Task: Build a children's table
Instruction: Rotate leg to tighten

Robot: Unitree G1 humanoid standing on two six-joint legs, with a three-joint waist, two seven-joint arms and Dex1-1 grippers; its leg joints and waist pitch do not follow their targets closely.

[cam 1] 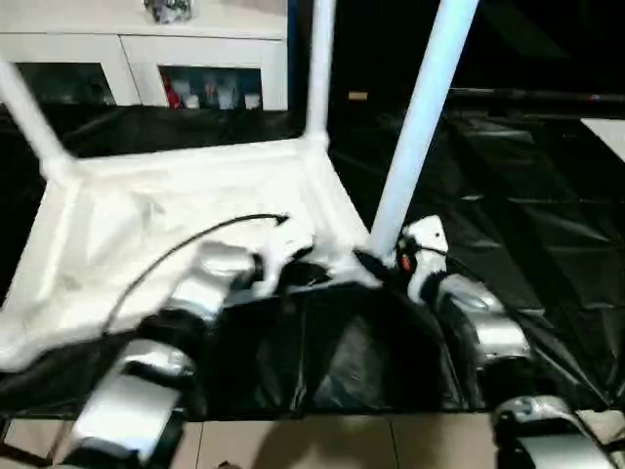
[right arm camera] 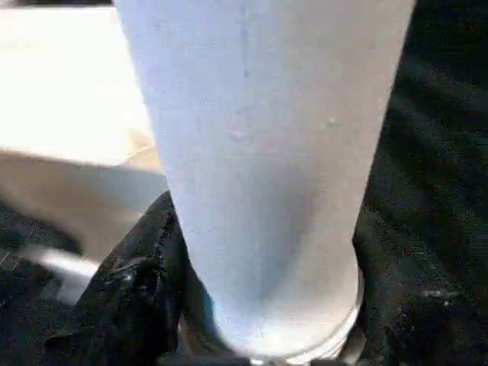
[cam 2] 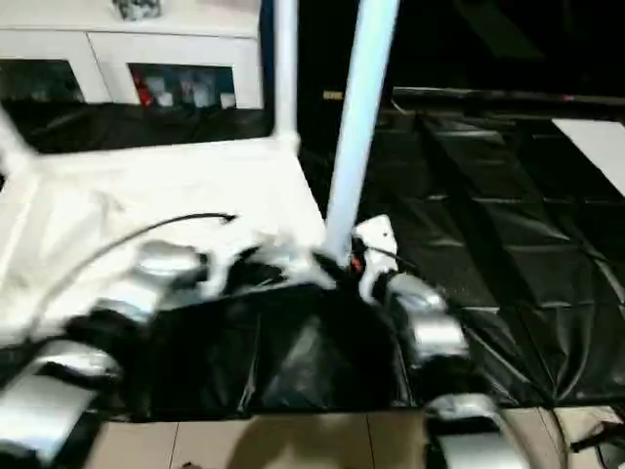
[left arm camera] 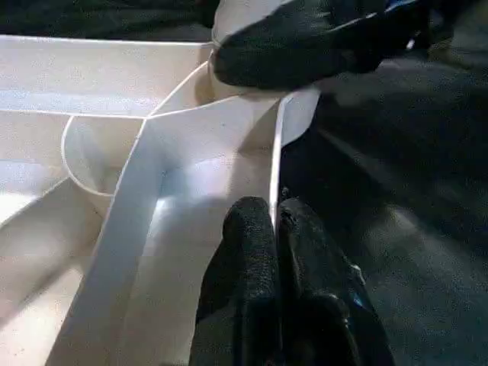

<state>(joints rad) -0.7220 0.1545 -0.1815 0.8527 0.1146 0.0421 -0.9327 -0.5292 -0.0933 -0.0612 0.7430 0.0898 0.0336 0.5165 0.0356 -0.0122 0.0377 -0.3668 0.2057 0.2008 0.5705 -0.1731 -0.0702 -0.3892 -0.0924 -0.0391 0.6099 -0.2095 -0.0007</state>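
While lying ribbed side up on black sheeting (cam 1: pixel 508 244), tabletop (cam 1: pixel 146 234) pinched at near rim by left gripper (left arm camera: pixel 273 221), fingers pressed together. Right gripper (right arm camera: pixel 259 305) clasping near-corner leg (cam 1: pixel 420 117) at base. Open sheeting rightward.

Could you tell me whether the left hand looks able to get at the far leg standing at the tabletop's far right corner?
Probably not as things stand: the left hand is shut on the tabletop rim near the right hand's leg, and the far leg stands well beyond it.
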